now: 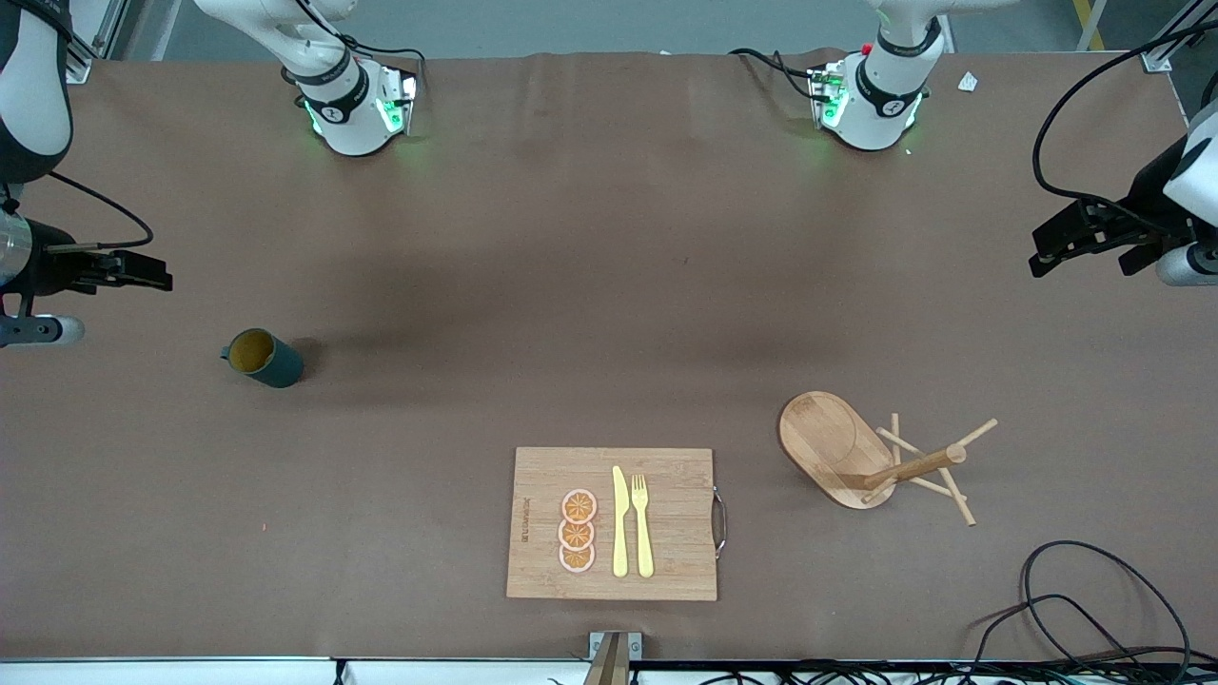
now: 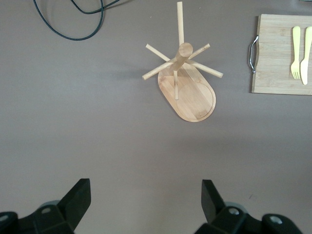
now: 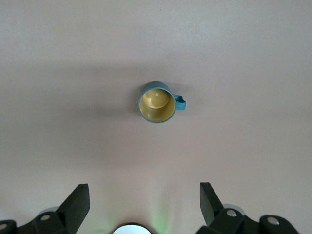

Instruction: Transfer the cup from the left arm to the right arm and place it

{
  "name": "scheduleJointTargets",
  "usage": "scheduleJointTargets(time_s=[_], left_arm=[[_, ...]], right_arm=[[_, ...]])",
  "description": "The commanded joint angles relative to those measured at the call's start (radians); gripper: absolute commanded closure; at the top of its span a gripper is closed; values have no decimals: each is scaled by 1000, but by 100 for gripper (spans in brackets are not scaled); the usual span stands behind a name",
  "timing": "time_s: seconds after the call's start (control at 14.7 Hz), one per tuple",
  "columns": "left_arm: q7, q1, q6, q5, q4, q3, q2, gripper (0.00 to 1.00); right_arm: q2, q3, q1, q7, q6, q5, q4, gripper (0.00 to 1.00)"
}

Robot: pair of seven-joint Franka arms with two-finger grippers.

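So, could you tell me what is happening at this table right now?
Nothing is being handled yet. The cup stands upright on the table toward the right arm's end, with the open right gripper up in the air near it. The open left gripper hovers empty at the left arm's end, above the table near the wooden mug tree. The cutting board holds a knife, fork and fruit slices.

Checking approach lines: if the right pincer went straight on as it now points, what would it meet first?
Probably the cup, standing upright, centred ahead of the open right pincer; depth unclear.
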Motion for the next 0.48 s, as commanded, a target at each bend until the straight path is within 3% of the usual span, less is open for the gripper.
scheduleJointTargets(time_s=[0.0,0.41], left_arm=[[-10,3,4,10,13,-2,6,0],[-10,1,12,12,13,-2,6,0]], right_arm=[[17,6,-5,25,-76,-2,99,0],[16,6,-2,31,-124,4,146,0]])
